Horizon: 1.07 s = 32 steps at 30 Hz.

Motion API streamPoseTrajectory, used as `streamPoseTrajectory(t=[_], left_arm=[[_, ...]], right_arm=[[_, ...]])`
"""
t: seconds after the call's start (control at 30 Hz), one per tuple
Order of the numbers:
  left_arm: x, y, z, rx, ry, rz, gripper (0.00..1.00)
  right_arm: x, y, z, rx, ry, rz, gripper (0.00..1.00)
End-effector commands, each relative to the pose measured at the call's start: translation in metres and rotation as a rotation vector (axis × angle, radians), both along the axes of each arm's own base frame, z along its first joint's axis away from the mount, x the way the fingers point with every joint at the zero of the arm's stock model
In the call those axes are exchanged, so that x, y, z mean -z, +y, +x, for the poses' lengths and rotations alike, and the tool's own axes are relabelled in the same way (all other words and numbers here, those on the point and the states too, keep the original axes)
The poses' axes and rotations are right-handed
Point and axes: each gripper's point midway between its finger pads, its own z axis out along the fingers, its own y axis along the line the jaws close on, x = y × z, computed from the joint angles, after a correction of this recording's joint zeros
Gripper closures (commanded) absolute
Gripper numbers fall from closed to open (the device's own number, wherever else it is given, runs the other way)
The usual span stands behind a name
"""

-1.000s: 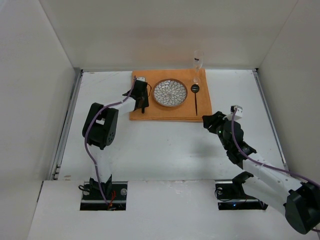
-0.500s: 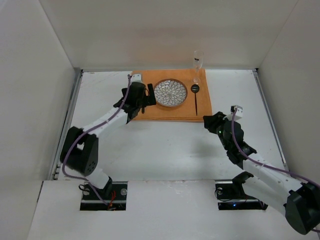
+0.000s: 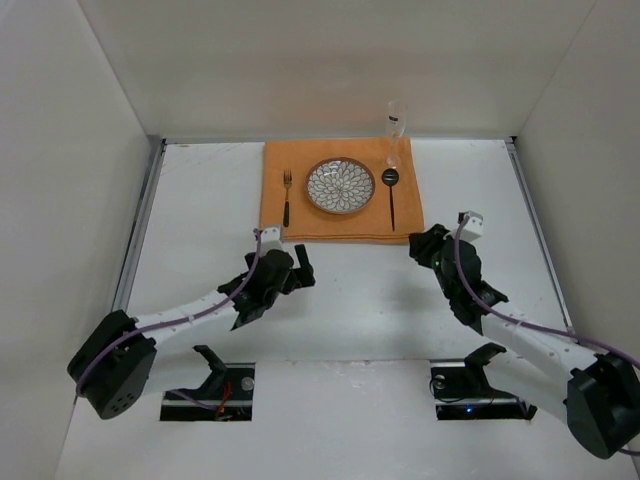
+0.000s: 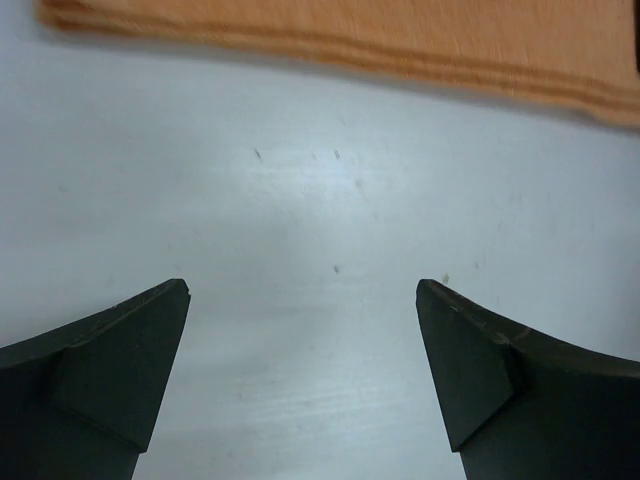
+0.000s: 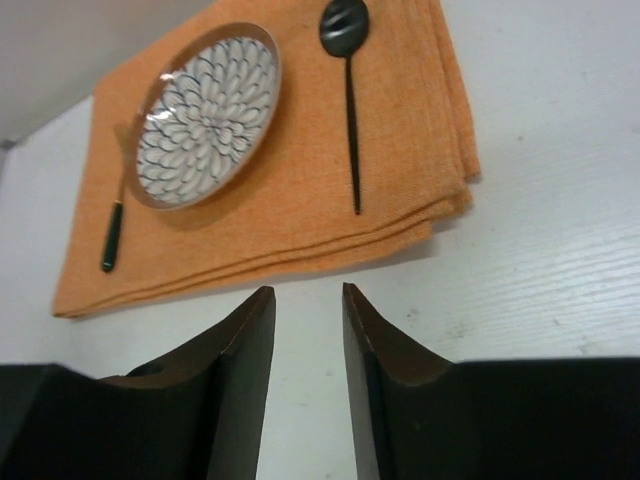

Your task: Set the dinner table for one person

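White tabletop (image 3: pixel 350 310): large, flat and plain. It fills the middle of the top view from the arm bases up to the back wall, with thin metal rails (image 3: pixel 137 240) along its left and right edges. Judged rigid, heavy and fixed, with a smooth, hard finish on which cloth or cutlery would likely slide. Not an item to grasp anywhere, only a surface to set things down on. Carried, upper centre: orange cloth (image 3: pixel 305 225), folded in layers, lying flat. On it sits a patterned plate (image 3: pixel 340 186) at the middle, a fork (image 3: pixel 286 198) just left of the plate and a dark spoon (image 3: pixel 391 197) just right of it. A clear glass (image 3: pixel 396 120) stands upright at the cloth's far right corner. Setting judged complete or nearly so. Left arm (image 3: pixel 185 318): lower left; left jaws spread wide and empty over bare tabletop near the cloth's near edge. Right arm (image 3: pixel 475 295): lower right; right jaws drawn close together with a slim gap between, nothing held, aimed toward the cloth's near right corner.
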Motion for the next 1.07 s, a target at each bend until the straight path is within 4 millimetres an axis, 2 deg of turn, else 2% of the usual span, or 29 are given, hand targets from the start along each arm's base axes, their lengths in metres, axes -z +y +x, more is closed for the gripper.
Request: streamPoseTrajectory(t=[0.0, 0.1, 0.2, 0.43, 0.6, 0.7, 1.03], left_arm=[[0.001, -0.021, -0.008, 0.005, -0.007, -0.069, 0.00], [0.015, -0.022, -0.008, -0.016, 0.028, -0.050, 0.00], [0.019, -0.029, -0.009, -0.012, 0.040, -0.053, 0.00], [0.029, -0.035, -0.017, 0.021, 0.021, -0.067, 0.00], [0.036, -0.039, -0.021, 0.035, 0.026, -0.074, 0.00], [0.035, -0.041, -0.021, 0.037, 0.020, -0.072, 0.00], [0.011, -0.032, -0.008, -0.003, -0.036, -0.053, 0.00]], right_arm=[[-0.013, -0.009, 0.012, 0.067, -0.050, -0.026, 0.54], [-0.005, -0.015, 0.015, 0.102, -0.042, -0.046, 0.47], [-0.002, -0.021, 0.016, 0.135, -0.050, -0.049, 0.44], [0.002, -0.030, 0.015, 0.168, -0.049, -0.049, 0.43], [0.002, -0.029, 0.015, 0.165, -0.052, -0.052, 0.42], [0.000, -0.028, 0.015, 0.159, -0.056, -0.046, 0.42], [-0.014, -0.025, 0.011, 0.137, -0.091, -0.021, 0.40]])
